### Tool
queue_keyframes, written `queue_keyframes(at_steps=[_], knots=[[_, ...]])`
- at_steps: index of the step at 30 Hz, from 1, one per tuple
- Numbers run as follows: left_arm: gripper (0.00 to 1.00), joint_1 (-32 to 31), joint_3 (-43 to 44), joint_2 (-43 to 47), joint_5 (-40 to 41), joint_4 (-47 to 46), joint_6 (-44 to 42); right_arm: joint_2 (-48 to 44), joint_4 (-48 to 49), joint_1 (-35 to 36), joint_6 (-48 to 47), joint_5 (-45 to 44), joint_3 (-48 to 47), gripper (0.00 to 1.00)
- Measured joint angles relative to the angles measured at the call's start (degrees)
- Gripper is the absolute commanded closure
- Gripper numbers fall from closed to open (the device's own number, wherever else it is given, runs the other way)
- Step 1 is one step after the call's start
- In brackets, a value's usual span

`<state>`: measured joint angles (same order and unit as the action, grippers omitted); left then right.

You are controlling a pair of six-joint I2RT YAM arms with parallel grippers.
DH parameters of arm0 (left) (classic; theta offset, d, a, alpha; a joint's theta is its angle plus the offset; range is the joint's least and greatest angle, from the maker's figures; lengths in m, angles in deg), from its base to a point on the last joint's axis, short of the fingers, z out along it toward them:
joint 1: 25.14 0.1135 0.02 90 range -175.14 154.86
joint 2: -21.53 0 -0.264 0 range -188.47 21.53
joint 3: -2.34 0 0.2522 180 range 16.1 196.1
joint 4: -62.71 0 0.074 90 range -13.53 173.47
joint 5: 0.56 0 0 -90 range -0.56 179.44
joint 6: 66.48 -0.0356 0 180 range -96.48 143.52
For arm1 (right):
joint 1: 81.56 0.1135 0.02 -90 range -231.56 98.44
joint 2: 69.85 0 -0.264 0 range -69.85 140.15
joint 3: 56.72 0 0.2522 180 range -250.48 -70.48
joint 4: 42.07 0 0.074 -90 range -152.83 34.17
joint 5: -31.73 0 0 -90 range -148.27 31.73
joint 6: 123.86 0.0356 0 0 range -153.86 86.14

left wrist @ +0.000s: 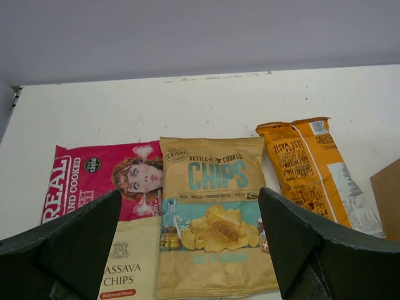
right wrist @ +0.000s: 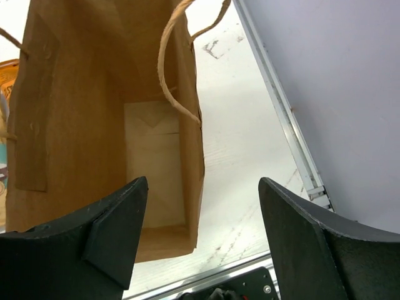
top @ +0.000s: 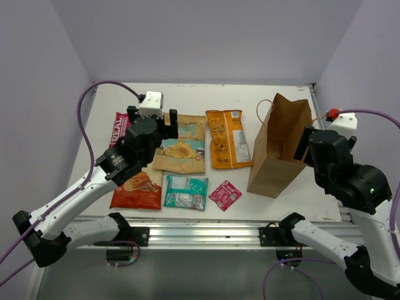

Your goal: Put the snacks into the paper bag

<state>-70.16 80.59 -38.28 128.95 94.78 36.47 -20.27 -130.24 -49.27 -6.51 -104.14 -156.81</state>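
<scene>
Step in hand: approach for the first pick, with nothing bagged yet. All six snacks are laid flat on the desk [top: 187, 94]: the pink-red "REAL" packet [left wrist: 94, 178] at far left, the tan kettle chips packet [left wrist: 215, 212] beside it, the orange packet [top: 228, 139] nearer the bag, and in the near row the red-orange packet [top: 136, 190], the teal-green packet [top: 185, 192] and the small pink-red sachet [top: 225, 195].

The brown paper bag [top: 281, 147] is stood upright at the right of the desk, mouth open, apart from the packets (its floor is seen bare in the right wrist view).

The left gripper [left wrist: 187, 250] is hung above the kettle chips packet, jaws spread wide, nothing pinched. The right gripper [right wrist: 203, 244] is held over the bag's right rim and loop handle [right wrist: 178, 81], jaws spread, nothing pinched; whether the rim is touched cannot be told.

Next move, as judged: the left jaws are to be lowered onto the kettle chips packet and closed on an edge or a raised fold, since flat foil gives little to grip. It is then to be carried right and dropped in the mouth. The rim is probably to be steadied by the right jaws, as a light bag is easily tipped.
</scene>
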Motion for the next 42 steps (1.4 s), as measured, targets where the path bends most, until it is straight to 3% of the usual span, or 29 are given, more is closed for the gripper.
queue_keyframes(at_steps=[2, 12, 17, 20, 24, 42], knots=[[0.04, 0.0, 0.0, -1.3, -1.4, -0.3, 0.1, -0.7, 0.0, 0.0, 0.5, -0.6, 1.7, 0.27], [0.04, 0.0, 0.0, -7.1, -8.3, -1.4, 1.5, -3.5, 0.9, 0.0, 1.6, -1.0, 11.9, 0.67], [0.05, 0.0, 0.0, -7.6, -10.7, -4.0, 1.5, -3.7, 2.3, 0.0, 1.5, -1.3, 11.9, 0.69], [0.05, 0.0, 0.0, -9.9, -12.4, -7.4, 1.6, -3.5, 2.9, 0.0, 0.9, -1.4, 11.9, 0.86], [0.06, 0.0, 0.0, -15.9, -15.3, -10.7, 2.6, -3.3, 3.9, 0.0, -0.1, -1.6, 11.9, 1.0], [0.11, 2.6, 7.8, -45.0, -24.8, -24.8, 8.5, -2.8, 9.9, 0.0, -7.3, 2.2, 12.7, 1.0]])
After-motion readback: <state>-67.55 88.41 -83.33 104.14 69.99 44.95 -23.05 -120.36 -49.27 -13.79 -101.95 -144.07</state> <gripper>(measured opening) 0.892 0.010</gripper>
